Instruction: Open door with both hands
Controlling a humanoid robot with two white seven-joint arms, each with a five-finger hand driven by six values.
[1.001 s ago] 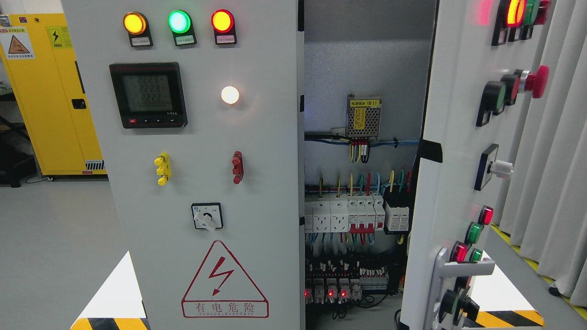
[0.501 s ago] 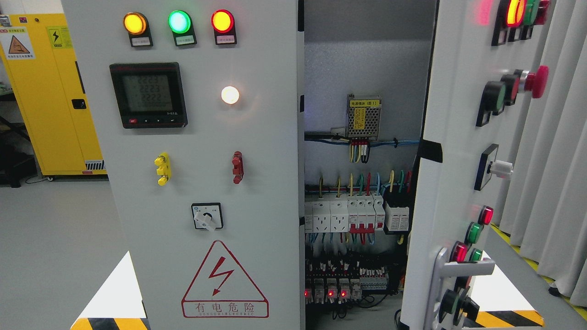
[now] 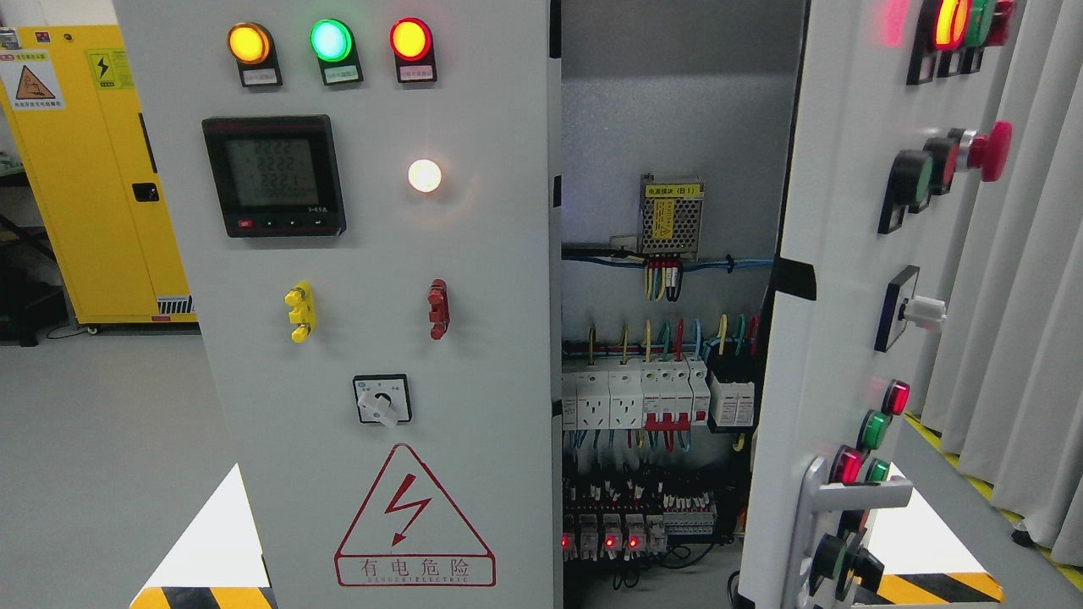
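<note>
The grey cabinet stands open in the middle, holding a small power unit, a row of white breakers with coloured wires, and relays lit red below. The right door is swung wide, edge-on, its silver handle low down. The left door faces the camera, closed. Neither robot hand shows, so their state cannot be told.

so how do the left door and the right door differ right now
The left door sits flat toward the camera; the right door is swung open, seen nearly edge-on. The left door carries a digital meter and a warning triangle; the right door carries a red mushroom button and a handle. Both are grey with lit indicator lamps.
</note>
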